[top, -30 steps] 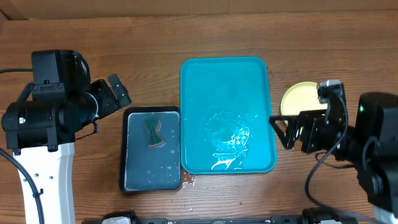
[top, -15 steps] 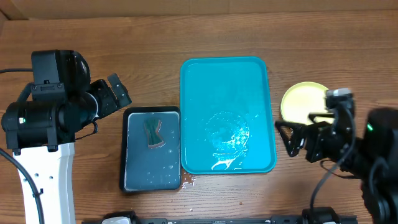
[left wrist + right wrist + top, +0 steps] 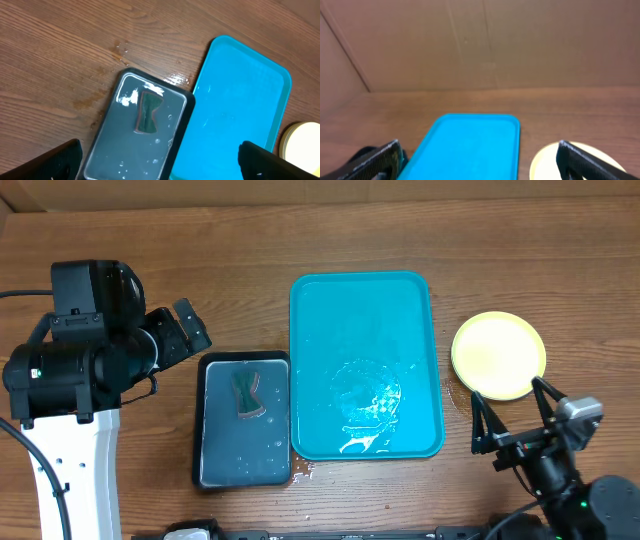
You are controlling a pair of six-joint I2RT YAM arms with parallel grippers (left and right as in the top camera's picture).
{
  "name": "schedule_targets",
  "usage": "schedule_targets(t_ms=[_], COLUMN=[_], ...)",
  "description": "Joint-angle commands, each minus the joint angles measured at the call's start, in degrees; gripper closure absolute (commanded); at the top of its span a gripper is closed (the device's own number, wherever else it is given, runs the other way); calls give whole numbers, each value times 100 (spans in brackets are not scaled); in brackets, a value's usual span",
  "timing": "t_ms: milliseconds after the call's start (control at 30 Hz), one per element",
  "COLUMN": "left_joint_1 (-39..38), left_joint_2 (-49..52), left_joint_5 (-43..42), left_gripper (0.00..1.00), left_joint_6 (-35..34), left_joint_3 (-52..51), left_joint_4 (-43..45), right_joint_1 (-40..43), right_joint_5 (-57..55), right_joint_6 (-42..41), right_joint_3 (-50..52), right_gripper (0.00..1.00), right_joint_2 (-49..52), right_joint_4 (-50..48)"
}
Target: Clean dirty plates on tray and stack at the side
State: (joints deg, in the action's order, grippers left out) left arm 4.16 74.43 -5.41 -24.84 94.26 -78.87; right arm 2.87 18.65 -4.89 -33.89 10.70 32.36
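Right claw (image 3: 506, 393) gapes beside plates (image 3: 498, 352), seemingly stacked.

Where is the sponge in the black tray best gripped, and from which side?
Probably across its narrow waist, coming straight down from above. The sponge lies flat in the black tray, whose raised rim blocks a sideways approach; the pinched middle suits a narrow grip. The open left gripper is nearer.

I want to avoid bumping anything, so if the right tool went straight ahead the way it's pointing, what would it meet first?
Most likely the yellow plate just ahead of the open right tool. Height is unclear, so it might pass over the plate instead.
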Motion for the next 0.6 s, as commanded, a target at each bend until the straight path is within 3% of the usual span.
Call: schedule_targets(t_ms=[0, 233, 467, 567], left_joint_1=[-2, -2, -2, -2], left_joint_2=[17, 17, 17, 17], left_joint_5=[-39, -39, -39, -39], left_gripper=[0, 0, 0, 0], left_joint_6=[85, 87, 87, 87], left_joint_3=[52, 52, 52, 52], left_joint_4=[0, 0, 0, -2], right_joint_1=[26, 26, 20, 20], right_joint_5=[-11, 70, 223, 105], right_joint_6=[22, 22, 22, 44], right_joint_3=[769, 2280, 3272, 3348], right_gripper=[0, 0, 0, 0], right_joint_2=[-435, -1056, -1054, -1056], right_joint_4=[-470, -1709, -3283, -3383])
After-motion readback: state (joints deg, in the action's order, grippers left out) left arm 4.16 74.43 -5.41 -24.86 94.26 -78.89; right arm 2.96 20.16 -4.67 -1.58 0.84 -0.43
